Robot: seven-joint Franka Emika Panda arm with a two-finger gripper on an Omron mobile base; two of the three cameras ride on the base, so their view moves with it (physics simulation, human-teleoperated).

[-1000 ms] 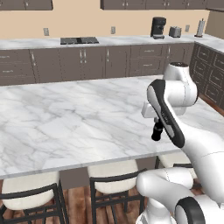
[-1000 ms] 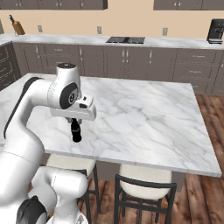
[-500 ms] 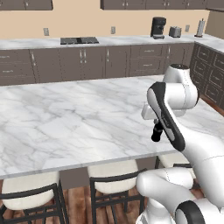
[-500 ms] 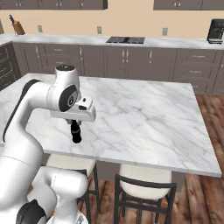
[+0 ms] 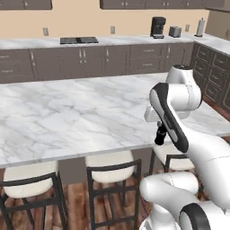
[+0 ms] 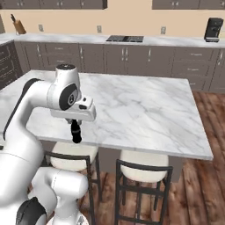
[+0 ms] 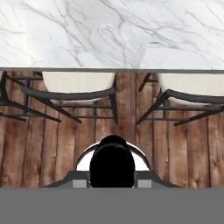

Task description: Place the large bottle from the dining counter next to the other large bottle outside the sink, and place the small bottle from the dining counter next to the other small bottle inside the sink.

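My gripper [image 6: 76, 126] hangs at the near edge of the marble dining counter [image 6: 145, 105], shut on a small dark bottle [image 6: 76, 133] that points down past the counter edge. From the left base view the same bottle [image 5: 160, 134] sits under my gripper [image 5: 160, 128], beside the counter [image 5: 67, 112]. Looking down the hand, the bottle's black round top [image 7: 112, 162] fills the space between the fingers, with the counter edge [image 7: 112, 39] above it and the wood floor below.
Cushioned bar stools [image 6: 143, 169] [image 5: 110, 164] stand under the counter's near side. The back wall carries dark cabinets, a cooktop [image 5: 79, 40], a coffee machine [image 5: 157, 27] and a knife block [image 6: 18, 26]. Wood floor [image 6: 202, 145] lies open to the right.
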